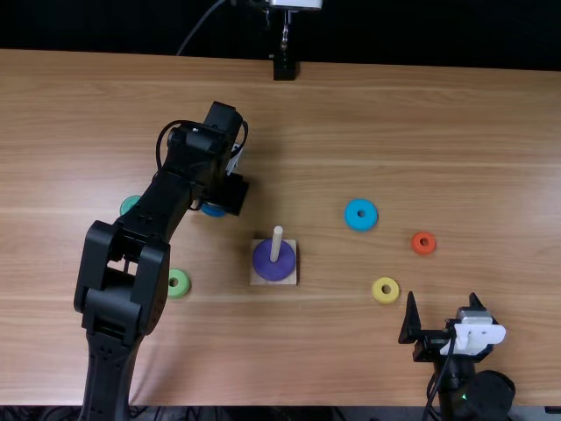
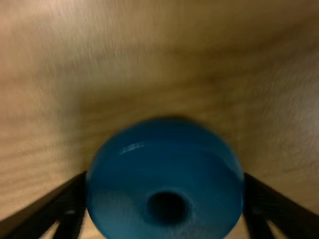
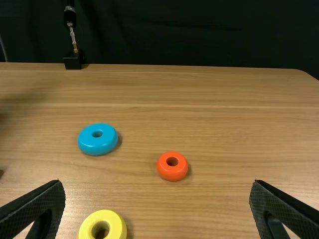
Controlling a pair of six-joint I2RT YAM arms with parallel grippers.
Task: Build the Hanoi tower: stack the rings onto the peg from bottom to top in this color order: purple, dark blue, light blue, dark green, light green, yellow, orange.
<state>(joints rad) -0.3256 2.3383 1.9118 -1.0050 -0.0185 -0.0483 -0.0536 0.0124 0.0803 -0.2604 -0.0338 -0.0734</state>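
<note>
In the top view my left gripper (image 1: pixel 230 193) is over the dark blue ring (image 1: pixel 213 210), left of and beyond the peg (image 1: pixel 276 244). The left wrist view has that gripper (image 2: pixel 165 201) closing on the dark blue ring (image 2: pixel 164 174), a finger against each side. The purple ring (image 1: pixel 273 260) lies around the peg on its square base (image 1: pixel 273 281). Near the front right, my right gripper (image 1: pixel 443 300) is open and holds nothing; in its wrist view the gripper (image 3: pixel 157 186) has its fingers wide apart. Light blue (image 1: pixel 361 214), yellow (image 1: pixel 386 290) and orange (image 1: pixel 423 243) rings lie right of the peg.
The dark green ring (image 1: pixel 130 204) is partly covered by the left arm, and the light green ring (image 1: pixel 178 283) lies beside that arm. A black stand (image 1: pixel 284 68) is at the table's far edge.
</note>
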